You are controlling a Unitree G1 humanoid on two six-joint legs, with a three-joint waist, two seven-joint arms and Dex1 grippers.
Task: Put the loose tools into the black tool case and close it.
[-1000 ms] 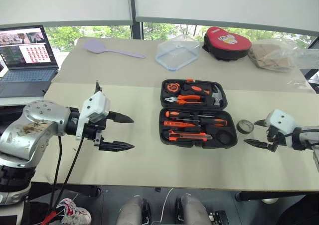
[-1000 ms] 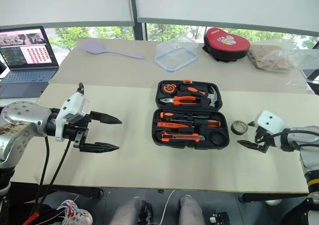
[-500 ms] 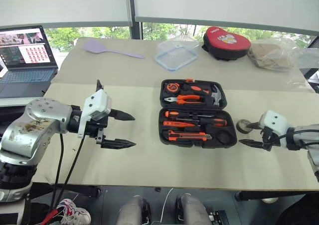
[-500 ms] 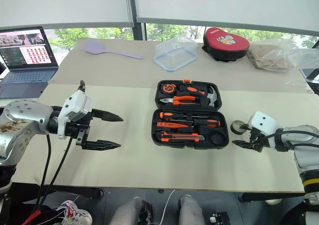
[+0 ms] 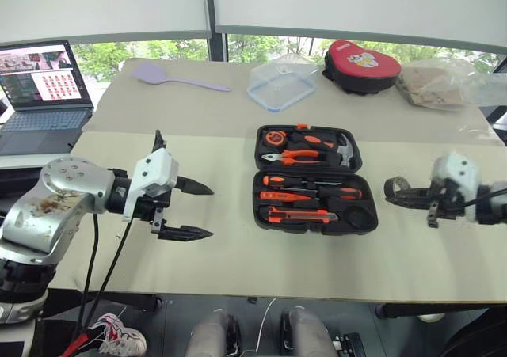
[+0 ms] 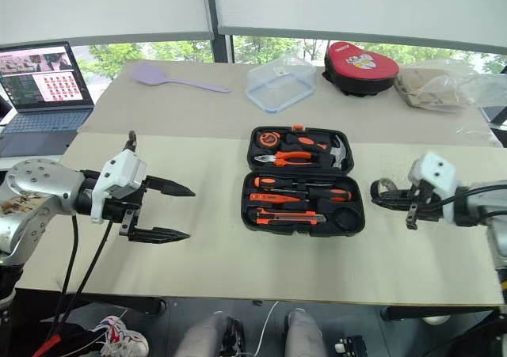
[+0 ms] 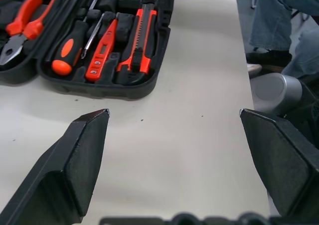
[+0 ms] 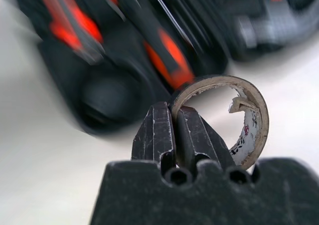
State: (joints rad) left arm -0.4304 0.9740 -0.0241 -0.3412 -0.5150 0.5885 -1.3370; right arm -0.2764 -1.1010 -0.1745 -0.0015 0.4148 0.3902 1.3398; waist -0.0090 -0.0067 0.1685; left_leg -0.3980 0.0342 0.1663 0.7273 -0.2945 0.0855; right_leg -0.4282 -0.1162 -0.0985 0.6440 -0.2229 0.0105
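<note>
The black tool case (image 5: 317,229) lies open at the table's middle. In its near half rest two black-and-orange screwdrivers (image 5: 310,182), a slim orange screwdriver (image 7: 102,53) and the utility knife (image 5: 298,214); a round recess (image 5: 358,215) at its right end is bare. Just right of the case, my right gripper (image 5: 401,195) is shut on the rim of the small grey tape roll (image 8: 260,116), which it holds above the table. To the left of the case my left gripper (image 5: 207,211) hovers open with nothing between its fingers, pointing at the case.
Pliers (image 5: 291,157) and a hammer (image 5: 342,146) sit in the case's far half. At the back are a laptop (image 5: 36,88), a purple spatula (image 5: 170,76), a clear container (image 5: 283,82), a red-and-black pouch (image 5: 360,58) and a plastic bag (image 5: 444,84).
My right gripper has closed on the tape roll and lifted it off the table. The left gripper has stayed where it was.
</note>
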